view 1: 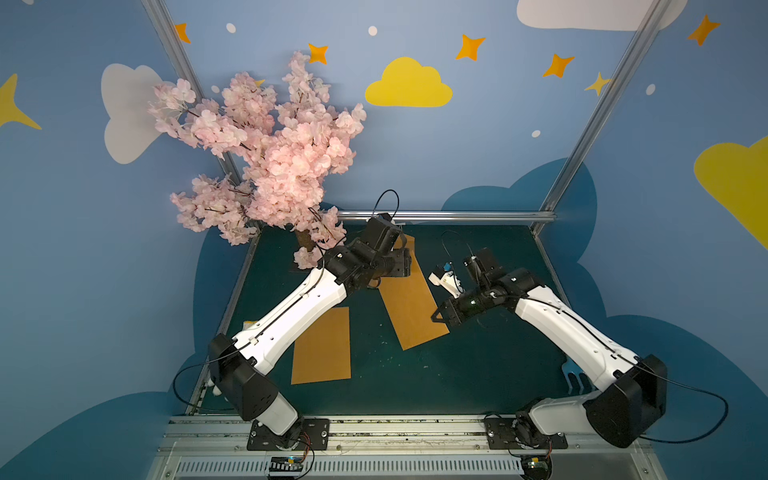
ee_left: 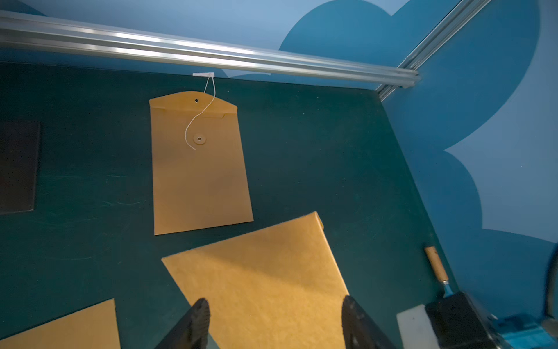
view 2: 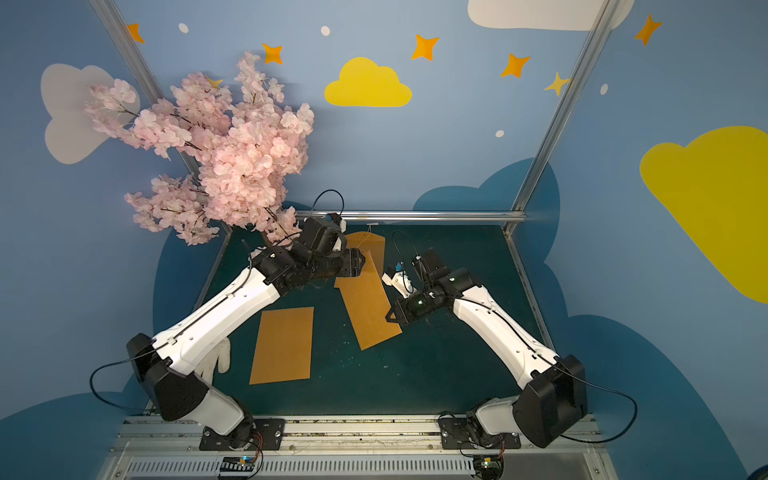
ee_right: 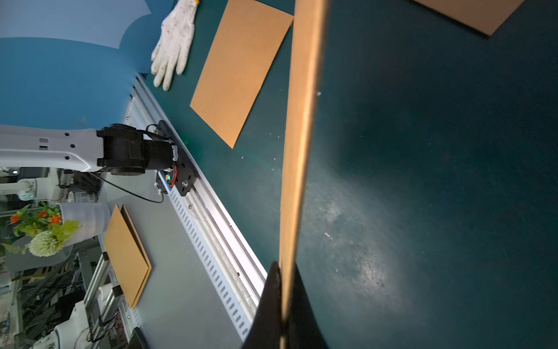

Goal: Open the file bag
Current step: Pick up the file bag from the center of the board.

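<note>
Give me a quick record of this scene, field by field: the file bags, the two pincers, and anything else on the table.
file bags: three brown ones on the green table
far bag: flat, flap open, string loose, not wound on its button
middle bag: pinched at one edge by the right pincer
near bag: flat, untouched
left pincer: open, above the middle bag, holding nothing
right pincer: shut on the middle bag
other: white glove near the table's edge

**A:** You've got blue walls [view 1: 457, 158] all round, with a yellow cloud [view 1: 408, 85] and orange stars [view 1: 470, 46] painted on.

**B:** Dark green tabletop [view 1: 478, 365] below you, silver frame rail [view 1: 449, 216] behind it, pink blossom tree [view 1: 274, 158] in the corner.
</note>
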